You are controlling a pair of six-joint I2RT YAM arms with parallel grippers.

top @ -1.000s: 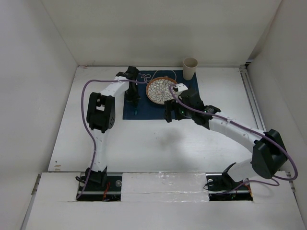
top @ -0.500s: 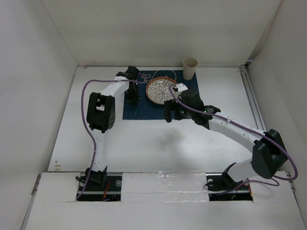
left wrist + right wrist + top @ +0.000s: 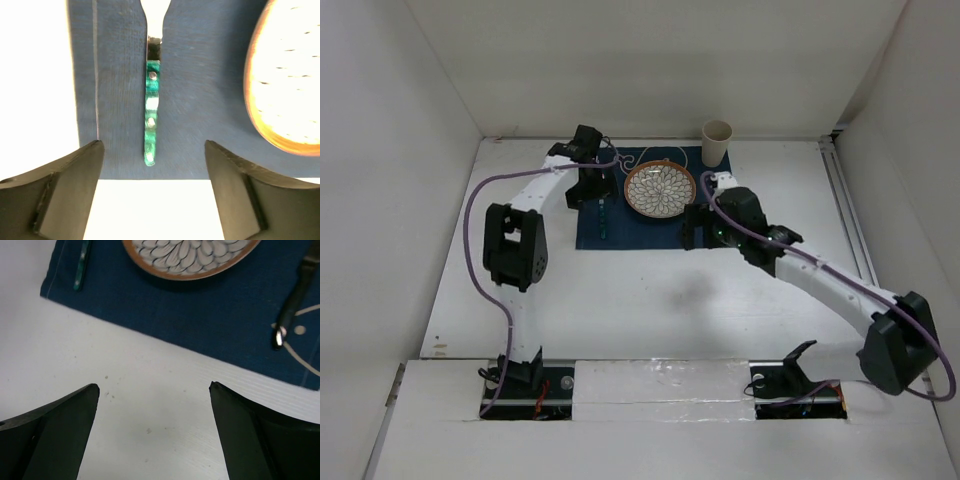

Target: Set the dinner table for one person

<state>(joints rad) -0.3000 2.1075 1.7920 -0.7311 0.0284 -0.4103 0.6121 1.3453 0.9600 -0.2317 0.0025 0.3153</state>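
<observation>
Green-handled utensil [image 3: 151,115]: flat on blue mat [image 3: 200,130], beside patterned plate [image 3: 285,75].
Left gripper [image 3: 152,167]: wide, empty, above its handle.
Right gripper [image 3: 153,390]: wide, empty, over dinner table [image 3: 150,440].

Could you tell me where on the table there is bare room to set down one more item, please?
The dinner table is bare left of the blue mat, right of it beside the cup, and in the wide strip nearer than the mat. The mat is crowded: plate, green-handled utensil on its left, dark-handled utensil on its right.
</observation>
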